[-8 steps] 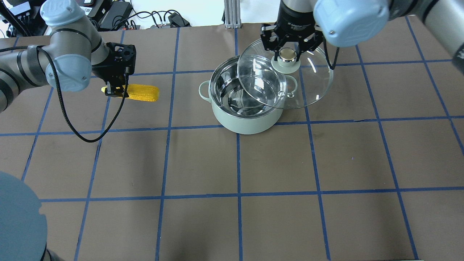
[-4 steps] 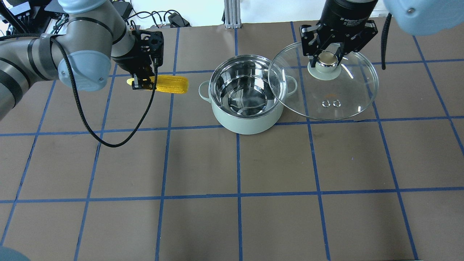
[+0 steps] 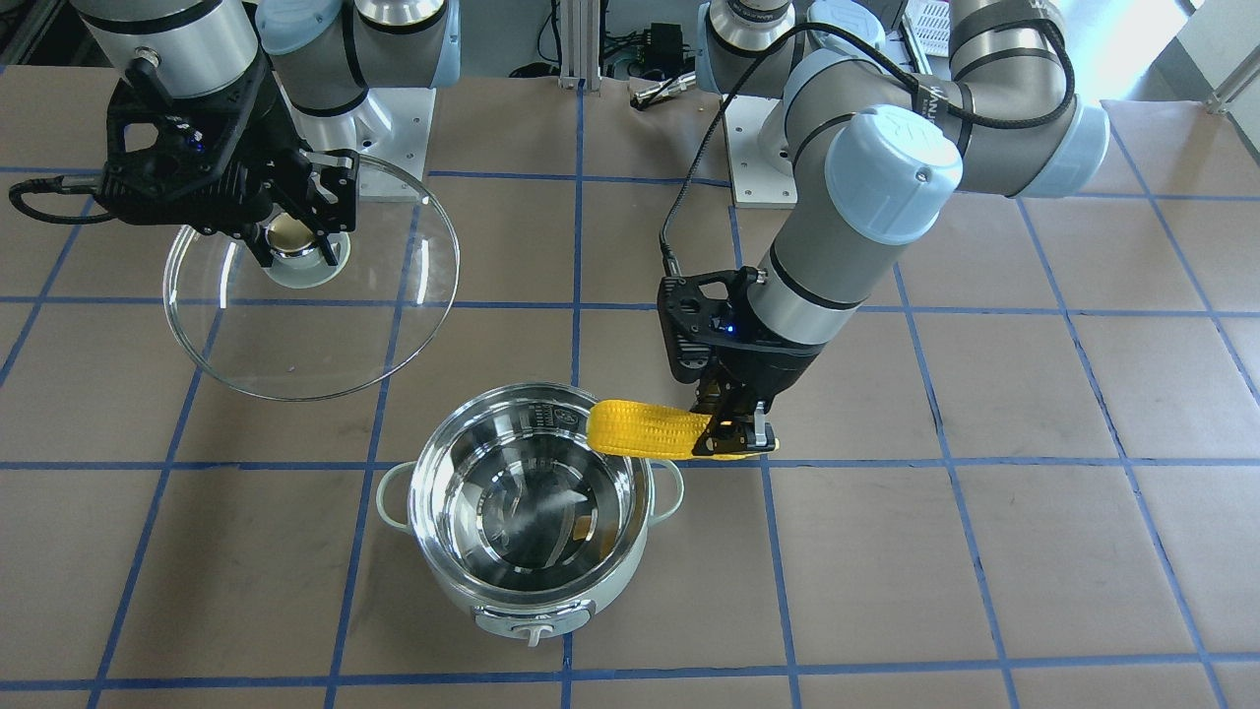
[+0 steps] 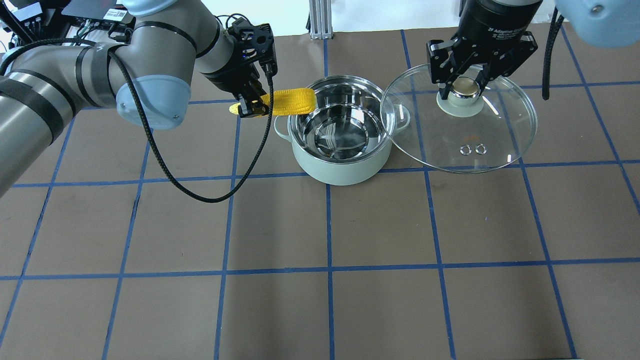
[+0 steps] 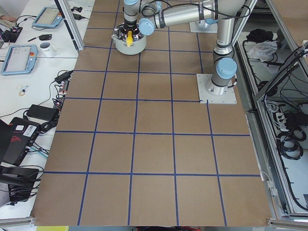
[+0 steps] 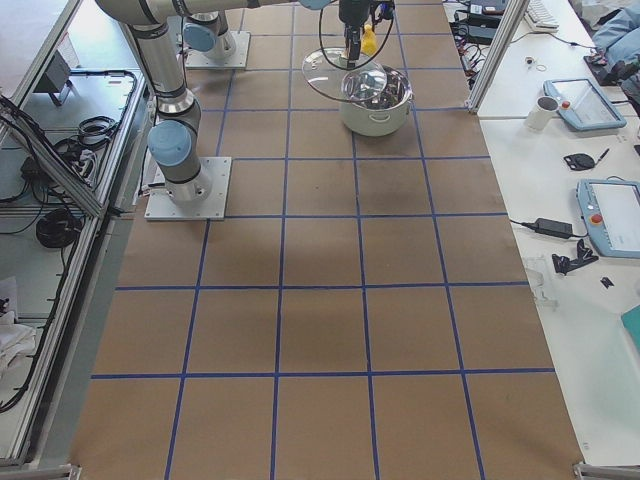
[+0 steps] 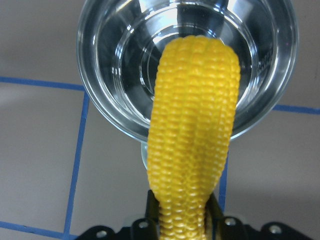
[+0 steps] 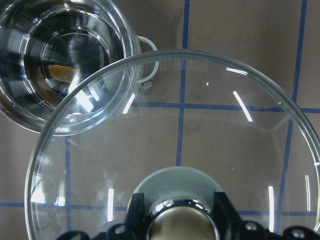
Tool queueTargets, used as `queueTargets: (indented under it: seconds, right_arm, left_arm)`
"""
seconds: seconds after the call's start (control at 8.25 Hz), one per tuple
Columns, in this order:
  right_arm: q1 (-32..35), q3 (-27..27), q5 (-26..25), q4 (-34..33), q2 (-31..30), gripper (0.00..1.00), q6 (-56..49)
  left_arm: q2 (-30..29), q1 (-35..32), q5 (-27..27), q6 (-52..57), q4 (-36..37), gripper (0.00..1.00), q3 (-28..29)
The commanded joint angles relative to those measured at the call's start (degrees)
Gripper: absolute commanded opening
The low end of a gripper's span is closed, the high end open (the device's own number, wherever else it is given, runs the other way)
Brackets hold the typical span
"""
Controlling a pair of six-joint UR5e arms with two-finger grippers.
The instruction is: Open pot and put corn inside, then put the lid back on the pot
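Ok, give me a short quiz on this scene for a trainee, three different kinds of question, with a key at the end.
1. True or false: the bright yellow corn cob already lies inside the round mint-grey pot with the shiny steel bowl.
2. The right gripper is shut on: A) the round clear glass lid; B) a pot handle; C) nothing.
3. Which gripper holds the corn cob?
Key: 1 false: it is held in the air, its tip over the pot's rim. 2 A. 3 the left gripper.
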Motion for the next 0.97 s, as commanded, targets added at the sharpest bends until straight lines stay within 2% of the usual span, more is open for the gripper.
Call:
queueTargets:
  seconds: [0.0,0.12,0.24,0.48,0.85]
  right_arm:
    - [-0.1,0.0,0.0,0.1,0.0,0.15,-0.5]
    - [-0.1,0.0,0.0,0.2,0.0,0.15,-0.5]
    - [-0.1,0.0,-0.1,0.2,0.0,0.15,-0.6]
    - [-0.1,0.1,-0.1,0.2,0.0,0.15,-0.9]
    - [-0.1,0.1,-0.2,0.2,0.0,0.15,-1.0]
  left_arm:
    - [-1.2,-2.0,-2.7,-9.1,4.4,0.00,1.6]
    - [-2.5,-2.4,-6.5,-11.3,8.6,0.00,1.6]
    - [-4.0,-3.1,-6.6,-11.9,11.6,0.00,1.7]
    - [-6.2,-5.8,-6.6,-15.7,12.4,0.00,3.0]
    - [-9.7,-6.4,-6.7,-17.7,12.5,0.00,4.4]
